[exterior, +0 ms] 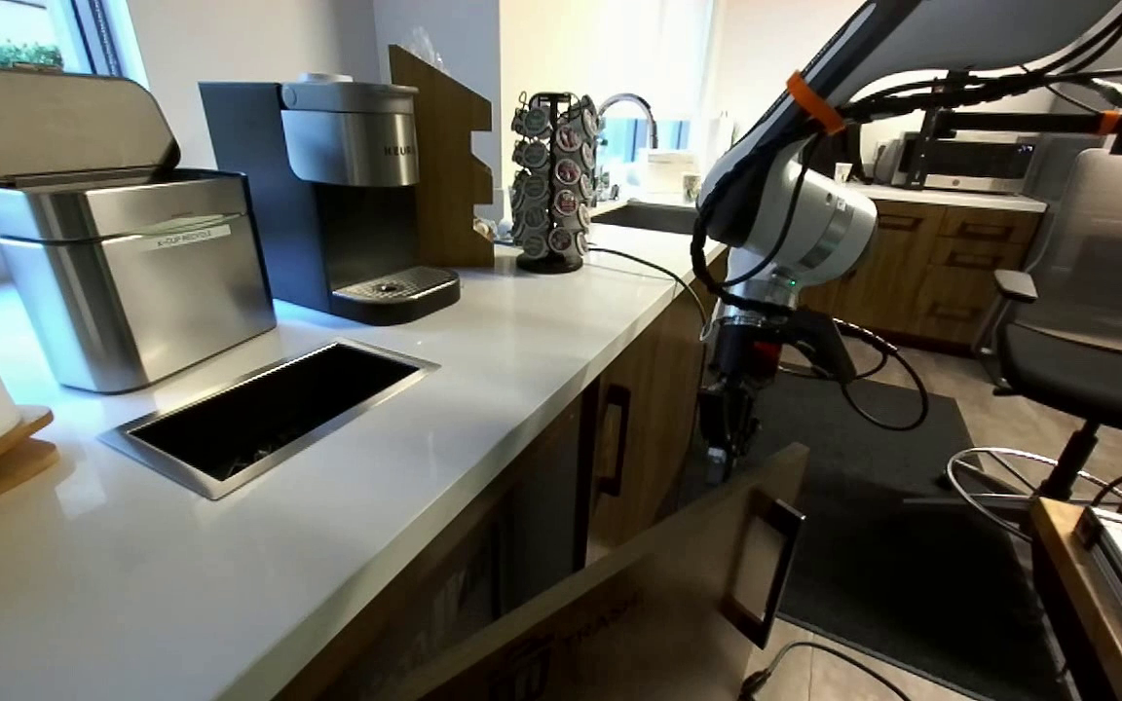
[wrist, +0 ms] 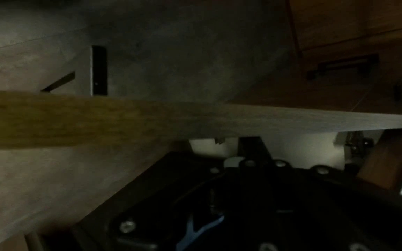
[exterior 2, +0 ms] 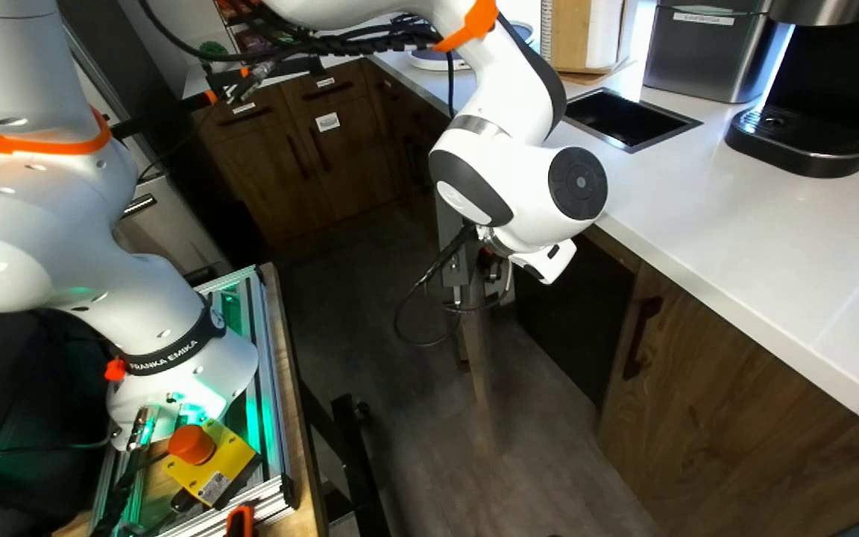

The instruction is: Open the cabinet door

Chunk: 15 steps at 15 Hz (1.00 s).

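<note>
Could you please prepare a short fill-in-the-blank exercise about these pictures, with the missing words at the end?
The cabinet door is not closed but ____.
The word printed on it is ____.
The black band on the robot arm reads FRANKA ____.
The countertop beneath the coffee maker is coloured ____.

Missing words: open; TRASH; EMIKA; white.

And there's your daylight, far left in an exterior view: a dark-framed window, green leafy foliage outside, a plain pale wall alongside. Your long, glossy white countertop catches the light; down below, a black rectangular floor mat, then a black-seated swivel chair with a grey mesh back, brown wood-grain drawers beyond.
</note>
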Tool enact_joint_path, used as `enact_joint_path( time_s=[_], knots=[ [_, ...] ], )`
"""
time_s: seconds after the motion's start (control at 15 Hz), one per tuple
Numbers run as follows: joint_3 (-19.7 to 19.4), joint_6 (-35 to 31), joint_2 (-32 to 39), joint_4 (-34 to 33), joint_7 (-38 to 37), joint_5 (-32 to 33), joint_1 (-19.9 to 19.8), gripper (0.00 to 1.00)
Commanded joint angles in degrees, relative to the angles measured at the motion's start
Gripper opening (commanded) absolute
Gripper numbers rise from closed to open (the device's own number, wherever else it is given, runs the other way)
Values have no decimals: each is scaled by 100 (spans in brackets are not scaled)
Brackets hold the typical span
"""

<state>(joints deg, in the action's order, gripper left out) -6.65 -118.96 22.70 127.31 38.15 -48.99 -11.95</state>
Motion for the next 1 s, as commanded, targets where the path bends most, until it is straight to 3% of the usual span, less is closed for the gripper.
enact_joint_path(
  time_s=[0.0,0.93],
  knots=[
    [167,500,143,-17,-121,192,-13,0],
    [1057,742,1230,-418,19,109,344,0]
  ],
)
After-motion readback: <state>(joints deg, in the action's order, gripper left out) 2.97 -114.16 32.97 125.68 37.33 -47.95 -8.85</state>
